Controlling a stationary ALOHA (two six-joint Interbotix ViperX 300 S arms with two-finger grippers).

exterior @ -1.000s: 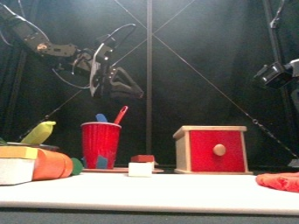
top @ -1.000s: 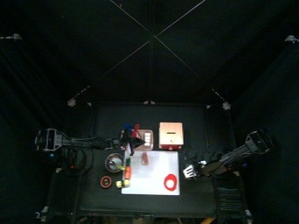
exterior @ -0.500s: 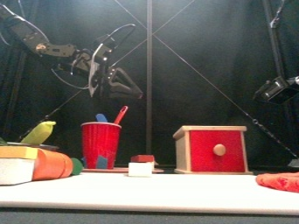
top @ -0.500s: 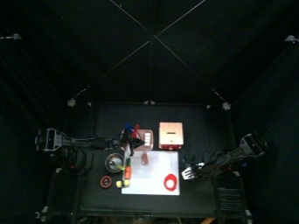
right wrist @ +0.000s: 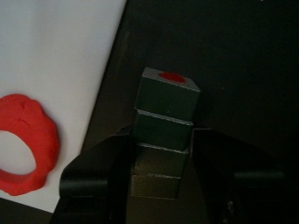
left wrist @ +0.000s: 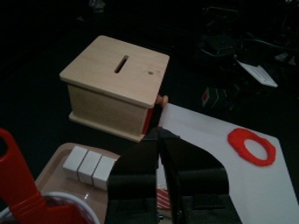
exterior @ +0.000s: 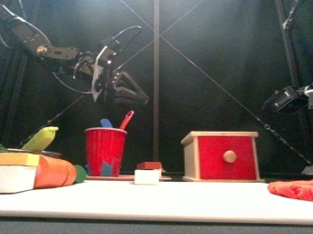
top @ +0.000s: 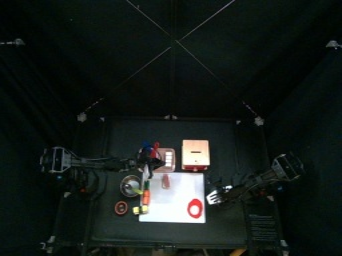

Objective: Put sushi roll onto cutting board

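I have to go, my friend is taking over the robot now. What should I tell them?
Right gripper: jaws open, straddling the sushi roll, no grip visible yet.
Left gripper: resting in the air near the wooden box; jaws look shut, holding nothing.
The sushi roll lies on the black table, just beside the white cutting board, which holds a red ring.
Done: right gripper lined up over the roll.
Left: close on it, lift, set it on the board.
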